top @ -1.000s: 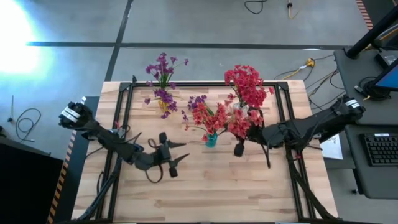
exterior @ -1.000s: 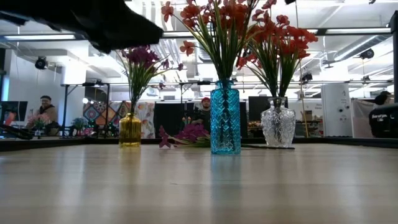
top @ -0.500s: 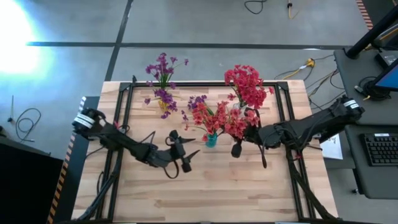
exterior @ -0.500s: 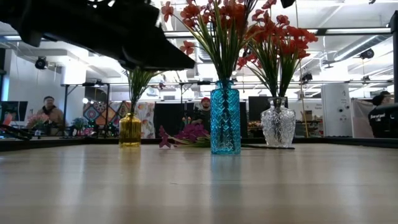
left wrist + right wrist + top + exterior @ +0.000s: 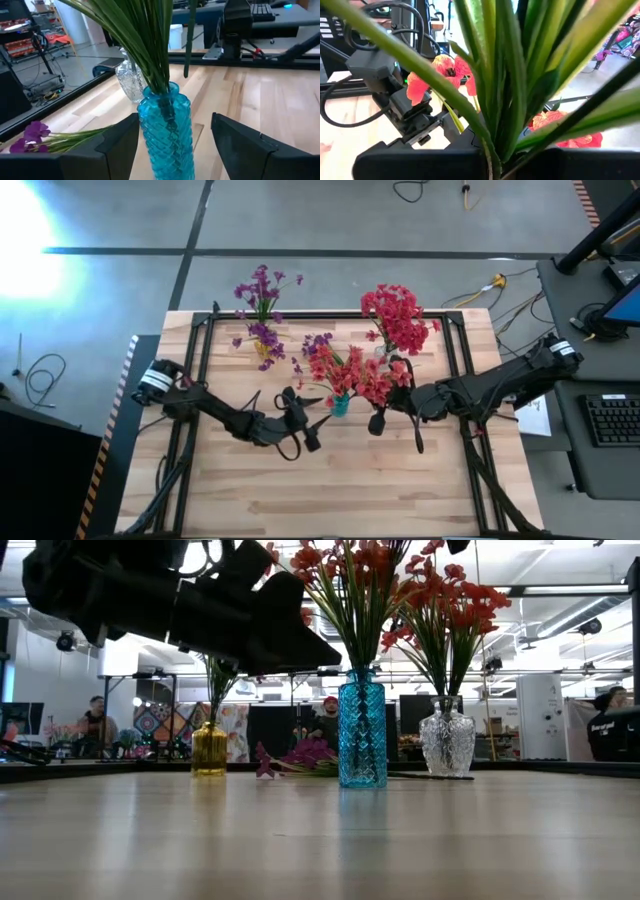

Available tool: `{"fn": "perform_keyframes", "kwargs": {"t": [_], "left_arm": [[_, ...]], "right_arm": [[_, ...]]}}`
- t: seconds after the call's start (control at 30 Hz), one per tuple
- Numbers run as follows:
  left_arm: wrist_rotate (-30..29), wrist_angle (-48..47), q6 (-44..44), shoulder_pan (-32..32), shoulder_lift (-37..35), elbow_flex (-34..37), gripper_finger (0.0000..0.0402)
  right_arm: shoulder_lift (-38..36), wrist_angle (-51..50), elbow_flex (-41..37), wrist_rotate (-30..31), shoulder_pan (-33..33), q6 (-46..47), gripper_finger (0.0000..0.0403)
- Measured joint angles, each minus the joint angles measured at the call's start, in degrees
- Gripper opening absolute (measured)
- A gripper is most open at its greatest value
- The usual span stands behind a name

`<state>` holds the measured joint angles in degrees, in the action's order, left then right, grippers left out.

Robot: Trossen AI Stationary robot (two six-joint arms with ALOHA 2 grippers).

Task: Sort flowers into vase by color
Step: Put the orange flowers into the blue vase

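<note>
left tool (image 5: 310,420) open, right tool (image 5: 376,420) clamped

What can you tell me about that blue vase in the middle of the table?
The blue vase looks like clear turquoise glass with a ribbed, diamond-textured body and a narrower neck. It stands upright on the wooden table, between a yellow vase and a clear vase. Green stems with red blossoms fill it. The left gripper, fingers open, flanks it without touching.
</note>
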<state>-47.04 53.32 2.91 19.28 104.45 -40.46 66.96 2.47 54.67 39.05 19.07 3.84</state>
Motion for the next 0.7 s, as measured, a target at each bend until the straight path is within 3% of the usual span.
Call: {"fn": "perform_keyframes", "kwargs": {"t": [0.7], "left_arm": [[-1.3,-1.5,4.1,-0.1,2.1,-1.9,0.0265]], "right_arm": [[0.0,0.0,0.0,0.0,0.0,0.6,0.0013]]}}
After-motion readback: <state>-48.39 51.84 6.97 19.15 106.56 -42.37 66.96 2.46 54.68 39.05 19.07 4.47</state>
